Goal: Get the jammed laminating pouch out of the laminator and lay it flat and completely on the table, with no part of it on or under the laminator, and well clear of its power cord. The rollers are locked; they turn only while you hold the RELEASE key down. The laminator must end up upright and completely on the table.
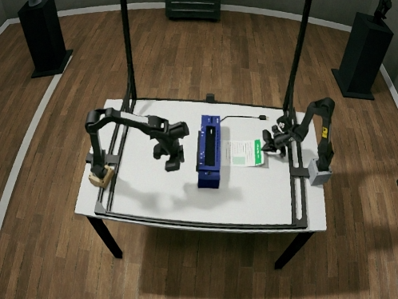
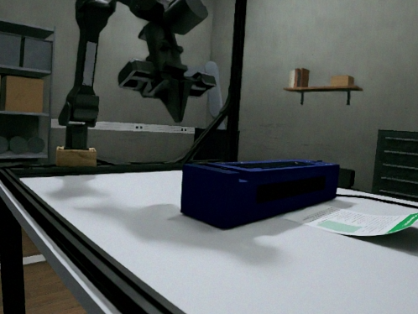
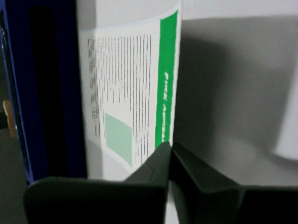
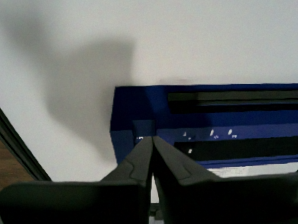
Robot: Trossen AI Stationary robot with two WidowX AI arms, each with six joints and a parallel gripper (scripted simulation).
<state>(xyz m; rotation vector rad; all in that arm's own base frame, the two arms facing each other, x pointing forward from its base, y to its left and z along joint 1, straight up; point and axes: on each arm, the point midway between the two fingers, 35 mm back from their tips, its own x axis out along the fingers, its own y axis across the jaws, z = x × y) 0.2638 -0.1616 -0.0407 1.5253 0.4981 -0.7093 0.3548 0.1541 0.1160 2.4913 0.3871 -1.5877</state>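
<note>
The blue laminator (image 1: 209, 149) stands upright in the middle of the table; it also shows in the exterior view (image 2: 260, 189), the left wrist view (image 3: 30, 90) and the right wrist view (image 4: 200, 125). The laminating pouch (image 1: 244, 153), white with text and a green band, lies on the table beside the laminator. My left gripper (image 1: 267, 147) is shut on the pouch's green outer edge (image 3: 170, 147) and lifts it slightly. My right gripper (image 1: 174, 164) (image 2: 178, 113) (image 4: 151, 143) is shut and empty. It hangs well above the table, beside the laminator.
The black power cord (image 1: 240, 116) runs from the laminator's far end along the table's back edge to a plug (image 1: 262, 117), behind the pouch. A black frame rail borders the table. Two black posts stand at the back corners.
</note>
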